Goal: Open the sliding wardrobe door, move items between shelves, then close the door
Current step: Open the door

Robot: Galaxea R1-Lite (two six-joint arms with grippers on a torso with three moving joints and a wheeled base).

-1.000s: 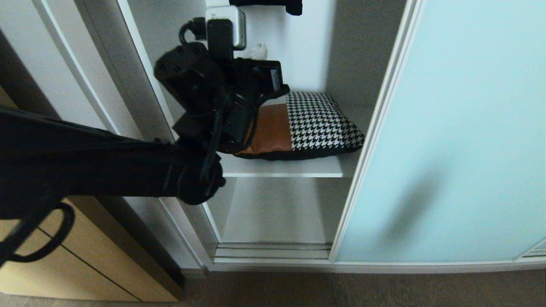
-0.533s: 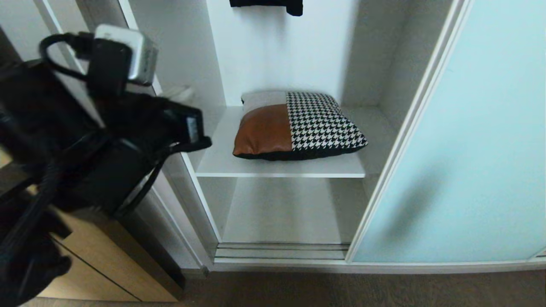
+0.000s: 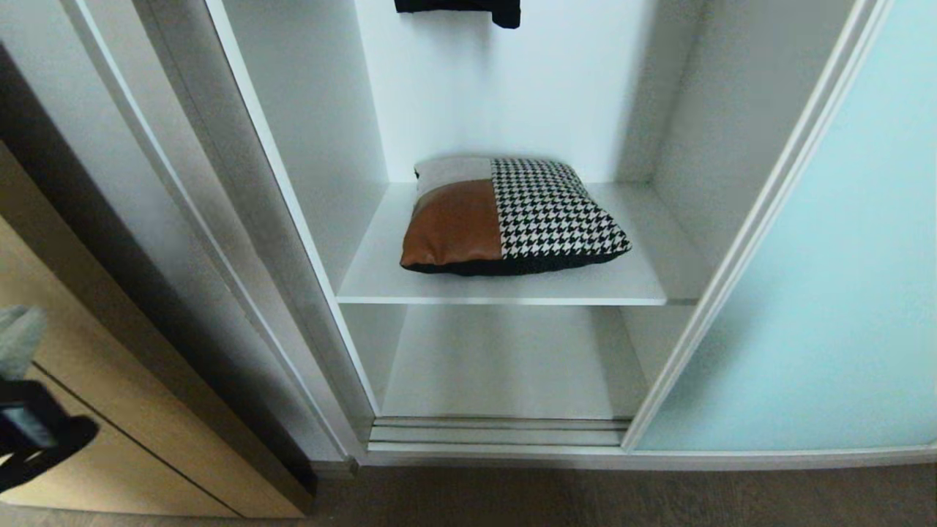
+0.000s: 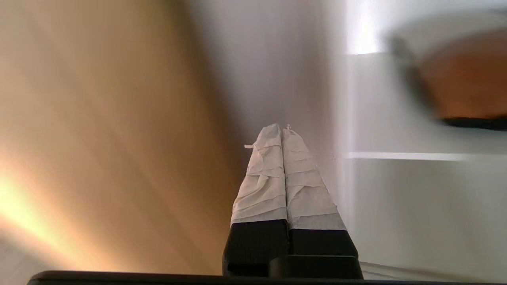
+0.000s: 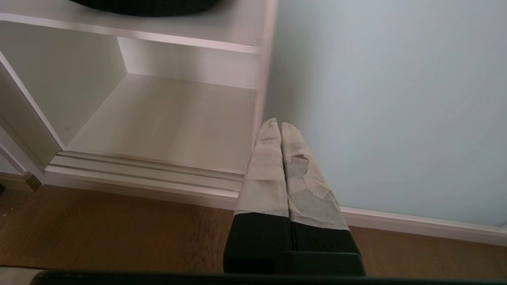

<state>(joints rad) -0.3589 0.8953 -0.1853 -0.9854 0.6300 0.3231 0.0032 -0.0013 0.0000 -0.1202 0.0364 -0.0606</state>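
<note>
Sliding wardrobe door [image 3: 820, 293] open; cushion [image 3: 512, 216] on upper shelf [image 3: 381, 271]. Left gripper [image 4: 282, 130] pressed together, beside wooden panel [image 3: 95, 439]; right gripper [image 5: 280, 124] pressed together.

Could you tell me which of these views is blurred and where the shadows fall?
Left wrist view: cushion and wooden panel smeared by motion blur, left gripper sharp. Head view: crisp cushion, its shelf shading the compartment below. Right wrist view: sharp, evenly lit.

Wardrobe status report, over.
Both grippers shut, empty: left gripper, right gripper. Door open. Cushion on upper shelf. Nothing blocking.
</note>
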